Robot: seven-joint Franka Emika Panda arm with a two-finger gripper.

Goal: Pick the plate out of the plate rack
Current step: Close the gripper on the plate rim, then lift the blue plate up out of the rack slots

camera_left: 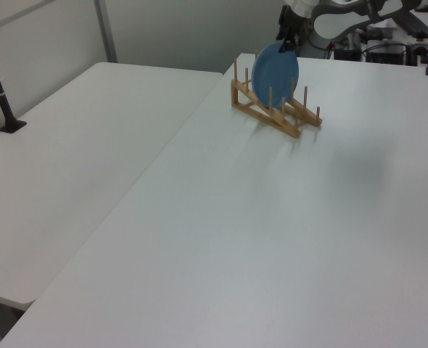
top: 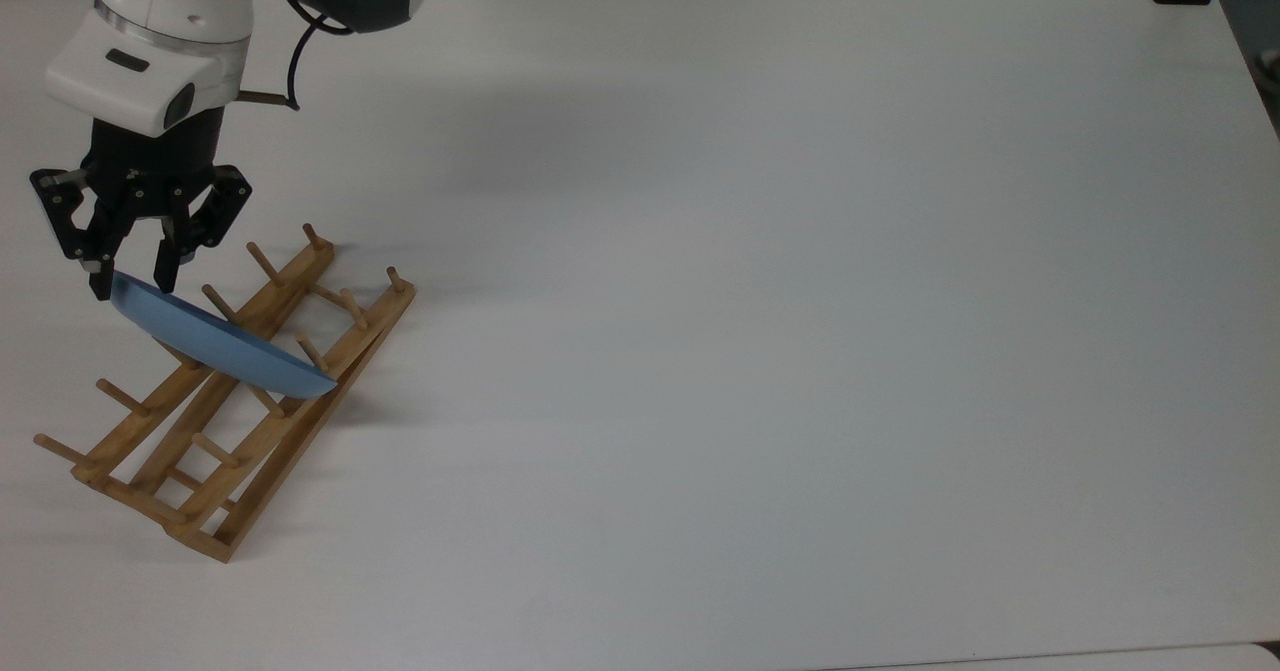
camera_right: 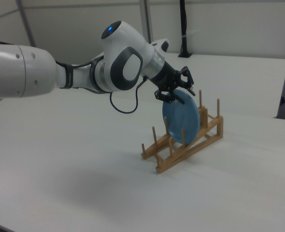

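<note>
The light-blue plate (top: 220, 346) stands on edge between the pegs of the wooden plate rack (top: 260, 431), near the top view's left edge. My gripper (top: 132, 283) is at the plate's upper rim. It is open, with one finger on each side of the rim, and the gap is narrower than before. In the right view the gripper (camera_right: 178, 94) sits on top of the plate (camera_right: 181, 116), which leans in the rack (camera_right: 186, 147). The left view shows the plate (camera_left: 276, 69) in the rack (camera_left: 276, 116) with the gripper (camera_left: 286, 43) just above it.
The white table (top: 750, 301) stretches wide to the top view's right of the rack. A second white table (camera_left: 76, 152) adjoins it in the left view. A black post (camera_left: 0, 94) stands at the left view's left edge. The arm's cable (top: 295, 61) hangs beside the wrist.
</note>
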